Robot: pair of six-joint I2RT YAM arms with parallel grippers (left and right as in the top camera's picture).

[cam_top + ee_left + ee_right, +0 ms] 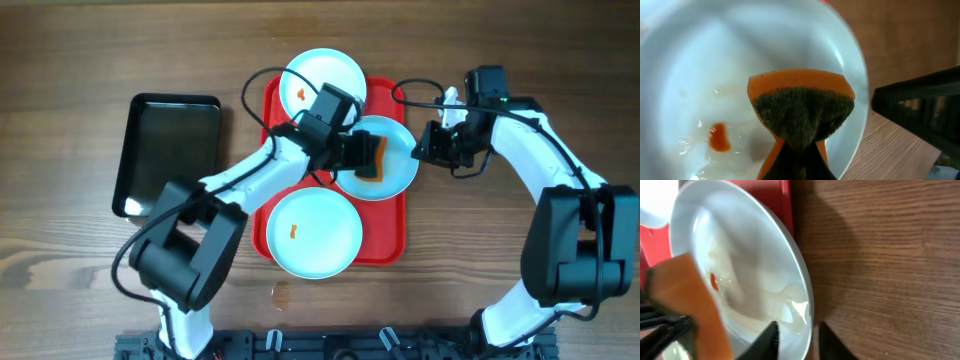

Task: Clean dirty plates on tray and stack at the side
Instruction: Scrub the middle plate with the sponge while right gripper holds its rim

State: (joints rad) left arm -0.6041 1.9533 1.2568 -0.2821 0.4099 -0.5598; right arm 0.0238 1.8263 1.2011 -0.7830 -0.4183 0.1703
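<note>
Left gripper is clamped on a sponge with an orange body and a green scrub layer, held over the well of the middle plate. You can tell from these views which face is toward the plate: the orange one. Right gripper has its fingers either side of that plate's right rim but isn't pinched on it yet; I read that as a brace to come, so the plate doesn't skate when you scrub. The plate sits at centre right of the overhead frame, overhanging the right edge of the tray — that overhang is what gives the right arm a rim to grab. The orange-red speck lies lower left of the sponge in the left wrist view, apart from it, so the wipe needs to sweep that way. The upper plate and lower plate lie flat on the tray, each with its own speck, so this is likely the first of three. Stacking not yet begun. Risk: push too hard and the plate levers in the pinch.
</note>
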